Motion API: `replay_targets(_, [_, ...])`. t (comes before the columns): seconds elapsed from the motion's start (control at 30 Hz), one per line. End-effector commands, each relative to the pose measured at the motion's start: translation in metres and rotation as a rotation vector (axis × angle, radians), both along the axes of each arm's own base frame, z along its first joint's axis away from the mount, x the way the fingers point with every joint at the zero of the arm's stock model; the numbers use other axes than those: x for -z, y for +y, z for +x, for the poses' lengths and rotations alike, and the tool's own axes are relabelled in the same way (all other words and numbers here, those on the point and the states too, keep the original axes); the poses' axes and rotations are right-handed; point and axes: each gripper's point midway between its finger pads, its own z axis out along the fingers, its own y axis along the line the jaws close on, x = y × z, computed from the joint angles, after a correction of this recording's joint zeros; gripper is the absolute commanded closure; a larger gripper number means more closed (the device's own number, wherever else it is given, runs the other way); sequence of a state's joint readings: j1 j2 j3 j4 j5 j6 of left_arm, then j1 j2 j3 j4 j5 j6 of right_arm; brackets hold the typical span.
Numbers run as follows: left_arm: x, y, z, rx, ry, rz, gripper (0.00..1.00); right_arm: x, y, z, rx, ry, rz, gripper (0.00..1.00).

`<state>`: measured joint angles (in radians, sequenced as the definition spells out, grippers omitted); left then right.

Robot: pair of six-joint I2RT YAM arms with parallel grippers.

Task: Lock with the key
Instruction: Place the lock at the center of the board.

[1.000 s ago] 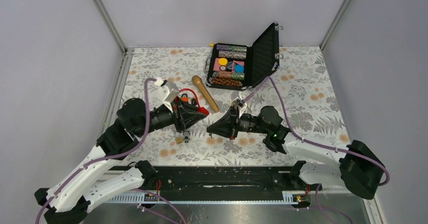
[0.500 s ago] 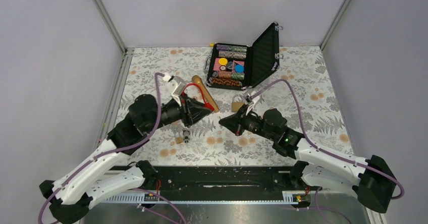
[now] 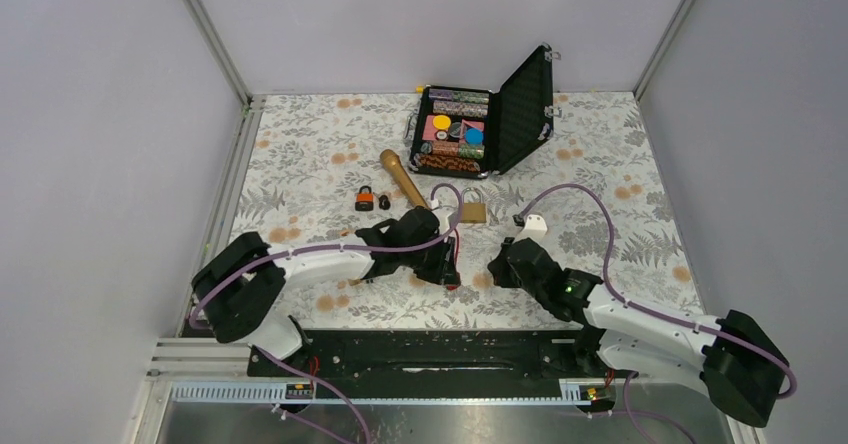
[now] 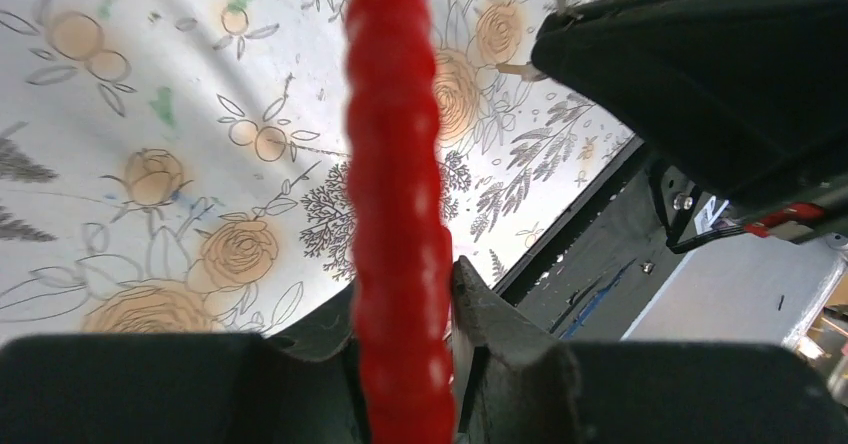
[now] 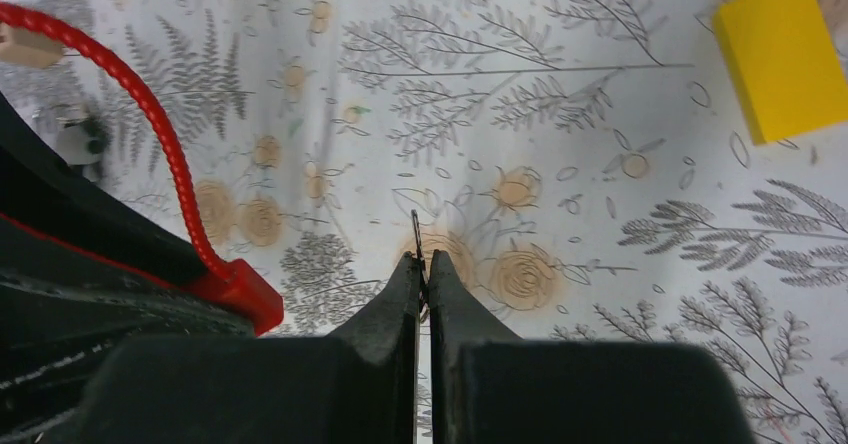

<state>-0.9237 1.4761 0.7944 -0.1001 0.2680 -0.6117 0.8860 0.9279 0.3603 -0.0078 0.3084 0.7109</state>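
Left tool (image 4: 402, 309) pinching red ribbed cable (image 4: 393, 114).

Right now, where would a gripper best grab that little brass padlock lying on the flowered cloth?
Probably the brass padlock's squarish body, pinched across its two side edges from straight above. It seems to lie flat, so those edges are exposed, while its thin shackle lies low and would be harder to catch.
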Motion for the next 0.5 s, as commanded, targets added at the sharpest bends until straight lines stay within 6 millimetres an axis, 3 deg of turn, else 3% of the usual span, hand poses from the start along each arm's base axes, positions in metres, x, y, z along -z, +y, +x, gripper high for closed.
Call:
replay_targets(0.0, [-0.025, -0.039, 0.010, -0.013, -0.006, -0.153, 0.94, 0.004, -0.010, 0.012, 0.119, -0.013, 0.014, 0.96])
replay_targets(0.3, [0.005, -0.054, 0.002, -0.022, 0.118, -0.180, 0.76, 0.014, 0.019, 0.008, 0.048, 0.053, 0.097, 0.93])
replay_targets(0.47, [0.017, -0.046, 0.003, -0.053, 0.115, -0.140, 0.51, 0.023, 0.023, 0.007, 0.060, 0.093, 0.101, 0.92])
